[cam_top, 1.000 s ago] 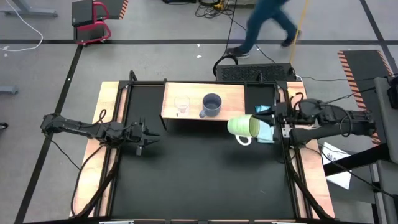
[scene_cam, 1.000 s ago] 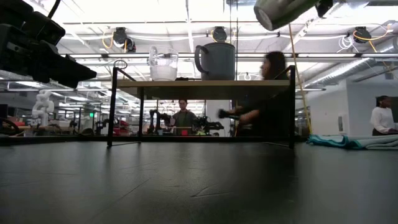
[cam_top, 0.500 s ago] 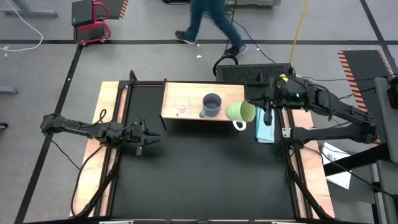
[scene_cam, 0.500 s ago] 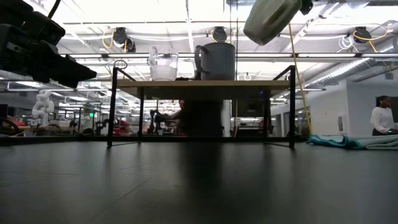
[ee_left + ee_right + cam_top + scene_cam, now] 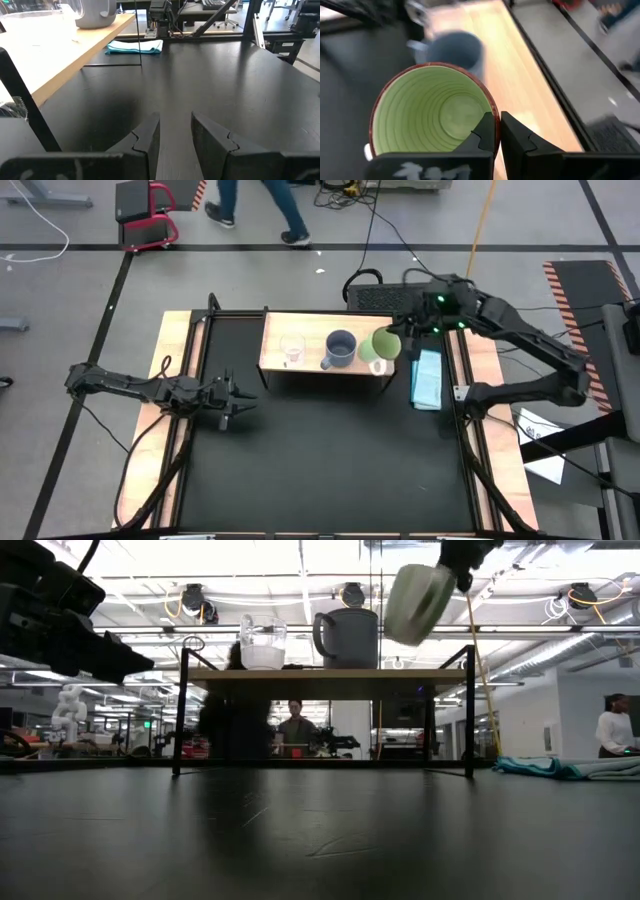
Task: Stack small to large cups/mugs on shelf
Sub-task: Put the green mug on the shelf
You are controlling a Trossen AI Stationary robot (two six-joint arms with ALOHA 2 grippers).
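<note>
Above the shelf's [image 5: 310, 330] right end, right pincer [image 5: 495, 131] pinches the tilted lime-green mug's [image 5: 381, 346] rim.

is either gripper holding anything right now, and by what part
The right gripper holds the lime-green mug by its rim, one finger inside, one outside, above the shelf. The left gripper holds nothing.

— What is counted among the vessels?
— Three: one clear glass cup [image 5: 291, 349], one grey-blue mug [image 5: 340, 348], one lime-green mug [image 5: 382, 347].
— And the rest?
— One shelf [image 5: 310, 326], one folded teal cloth [image 5: 427, 377], two grippers: left [image 5: 237, 403], right [image 5: 404, 340].
</note>
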